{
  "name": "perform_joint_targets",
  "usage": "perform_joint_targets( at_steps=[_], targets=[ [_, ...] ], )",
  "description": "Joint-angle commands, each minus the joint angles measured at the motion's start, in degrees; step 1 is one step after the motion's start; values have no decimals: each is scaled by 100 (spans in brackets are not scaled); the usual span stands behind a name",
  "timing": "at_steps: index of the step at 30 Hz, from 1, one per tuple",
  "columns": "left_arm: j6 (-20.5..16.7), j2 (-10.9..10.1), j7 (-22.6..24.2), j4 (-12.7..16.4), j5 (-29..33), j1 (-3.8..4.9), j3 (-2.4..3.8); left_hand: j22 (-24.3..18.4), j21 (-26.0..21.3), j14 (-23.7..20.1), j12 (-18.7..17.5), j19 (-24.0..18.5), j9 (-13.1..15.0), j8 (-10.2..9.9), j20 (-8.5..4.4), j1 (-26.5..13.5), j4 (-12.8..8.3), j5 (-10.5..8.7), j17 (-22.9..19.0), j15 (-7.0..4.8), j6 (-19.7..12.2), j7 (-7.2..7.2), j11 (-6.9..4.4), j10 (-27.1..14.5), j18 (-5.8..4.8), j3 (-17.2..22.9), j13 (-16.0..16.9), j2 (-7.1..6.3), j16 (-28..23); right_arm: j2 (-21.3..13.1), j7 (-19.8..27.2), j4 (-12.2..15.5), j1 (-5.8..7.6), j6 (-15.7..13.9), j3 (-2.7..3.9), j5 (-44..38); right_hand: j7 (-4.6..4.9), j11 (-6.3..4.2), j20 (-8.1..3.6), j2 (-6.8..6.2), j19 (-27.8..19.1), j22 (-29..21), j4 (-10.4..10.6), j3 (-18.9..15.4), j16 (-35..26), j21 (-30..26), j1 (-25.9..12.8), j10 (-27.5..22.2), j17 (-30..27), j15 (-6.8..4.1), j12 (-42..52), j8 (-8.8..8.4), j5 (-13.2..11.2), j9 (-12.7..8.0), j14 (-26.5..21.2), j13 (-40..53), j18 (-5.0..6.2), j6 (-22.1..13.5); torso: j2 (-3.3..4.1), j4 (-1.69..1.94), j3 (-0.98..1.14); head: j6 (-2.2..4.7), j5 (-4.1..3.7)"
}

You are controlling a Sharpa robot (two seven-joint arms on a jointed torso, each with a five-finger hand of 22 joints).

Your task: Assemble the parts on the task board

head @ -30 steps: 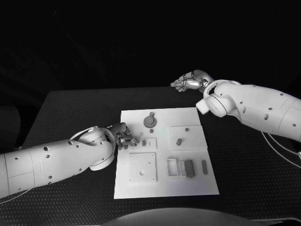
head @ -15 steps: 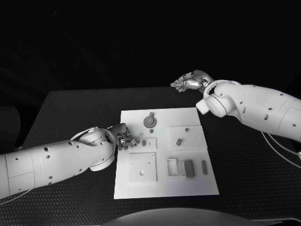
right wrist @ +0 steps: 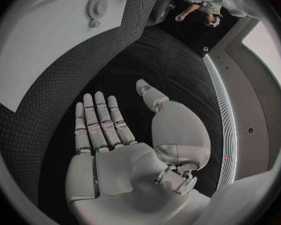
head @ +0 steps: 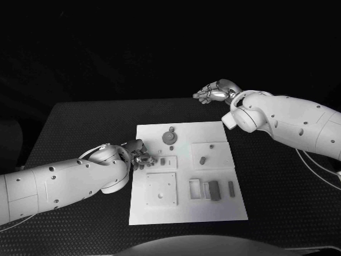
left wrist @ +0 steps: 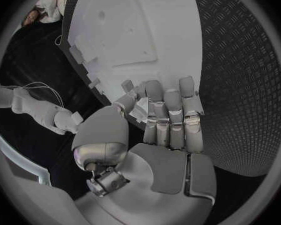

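While the left hand sat curled at the task board's left edge, its fingers were bunched together over the rim — whether they pinched a part, I couldn't tell (too hidden). Far side, the right hand hovered off the board, palm open, fingers spread and holding nothing. Small parts lay on the white plate — a round gear near its far end.
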Motion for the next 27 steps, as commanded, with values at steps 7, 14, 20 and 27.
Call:
perform_joint_targets(
  at_steps=[7,14,20,27],
  targets=[
    [218,3,-95,-13,-85,-33,-26,136,42,-7,48,35,7,56,-28,223,-145,21,15,-40,7,-22,-7,7,-36,85,17,164,54,0,43,4,-8,87,1,-3,244,-10,-8,-20,49,10,33,10,-39,-27,-14,52,-10,41,-40,29,-2,-9,-17,8,-61,-55,0,0,2,0,-10],
    [261,42,-102,-18,-105,-32,-26,136,49,-8,57,37,7,64,-29,220,-149,18,17,-42,3,-21,-7,4,-38,81,20,162,60,3,43,4,-8,84,1,-3,244,-9,-8,-20,50,13,33,9,-39,-31,-14,55,-12,41,-44,29,-2,-10,-17,8,-61,-55,0,-1,6,3,-1],
    [339,68,-139,-36,-104,-31,-25,130,77,-12,97,39,4,108,-38,75,-49,10,19,-50,-13,-23,-8,-9,-46,-9,32,4,82,5,42,6,-8,74,1,-3,244,-10,-8,-22,50,14,32,8,-39,-34,-13,56,-14,41,-48,30,-2,-11,-18,8,-61,-56,0,-5,7,3,2],
    [510,78,-213,-66,-202,-30,-24,126,96,-16,123,33,-9,145,-54,-72,136,11,13,-63,-32,-29,-15,-25,-43,-47,30,-155,95,5,40,7,-8,78,1,-3,244,-10,-8,-23,50,16,32,8,-40,-38,-12,57,-16,42,-51,30,-2,-11,-20,8,-61,-57,-2,-5,9,-2,1]
  ],
)
